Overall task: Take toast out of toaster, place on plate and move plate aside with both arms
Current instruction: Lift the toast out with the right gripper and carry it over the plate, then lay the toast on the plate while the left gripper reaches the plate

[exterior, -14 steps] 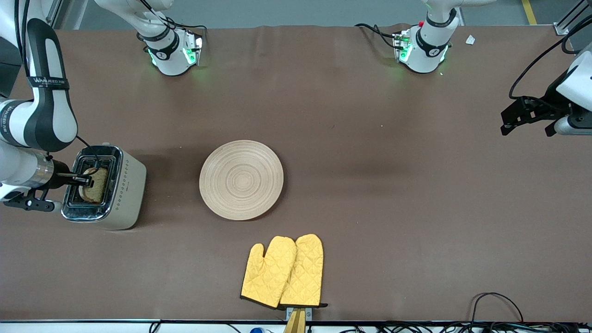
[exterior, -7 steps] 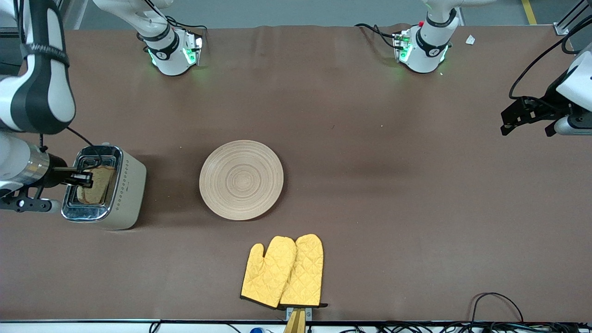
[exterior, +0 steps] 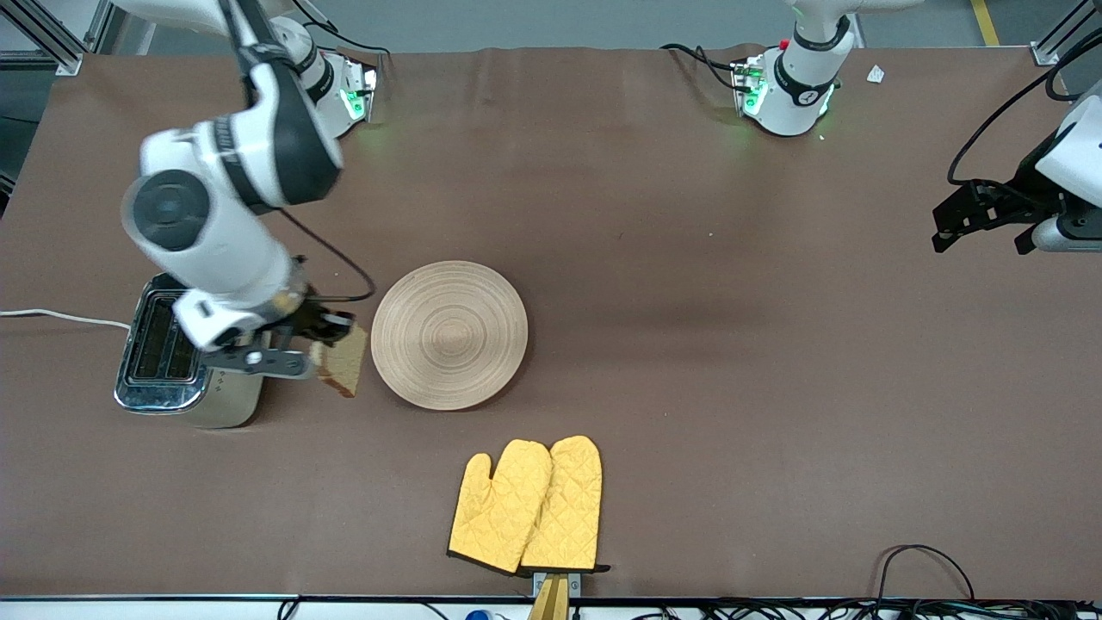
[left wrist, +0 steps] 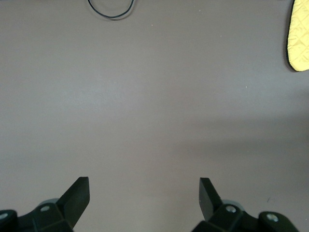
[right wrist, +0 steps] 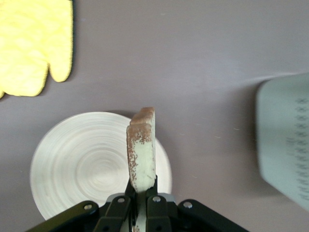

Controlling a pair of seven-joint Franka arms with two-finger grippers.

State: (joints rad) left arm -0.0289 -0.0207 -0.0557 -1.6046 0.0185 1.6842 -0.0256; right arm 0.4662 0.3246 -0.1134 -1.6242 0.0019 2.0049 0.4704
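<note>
The brown toast (exterior: 343,365) hangs in the air between the toaster and the plate, with my right gripper (exterior: 327,336) shut on it. In the right wrist view the toast (right wrist: 141,150) stands edge-on in my right gripper (right wrist: 143,186), over the table beside the plate (right wrist: 87,164). The round light-wood plate (exterior: 449,334) lies flat at mid-table with nothing on it. At the left arm's end my left gripper (exterior: 981,226) waits above the table; the left wrist view shows the left gripper (left wrist: 144,188) open over bare cloth.
A silver toaster (exterior: 176,366) with empty slots stands toward the right arm's end; its white cord (exterior: 52,317) runs off the table. Two yellow oven mitts (exterior: 527,504) lie nearer to the front camera than the plate. Cables (exterior: 925,560) lie along the front edge.
My right arm has lifted the toast out of the toaster slot and swung it toward the plate. The left arm has not moved.
</note>
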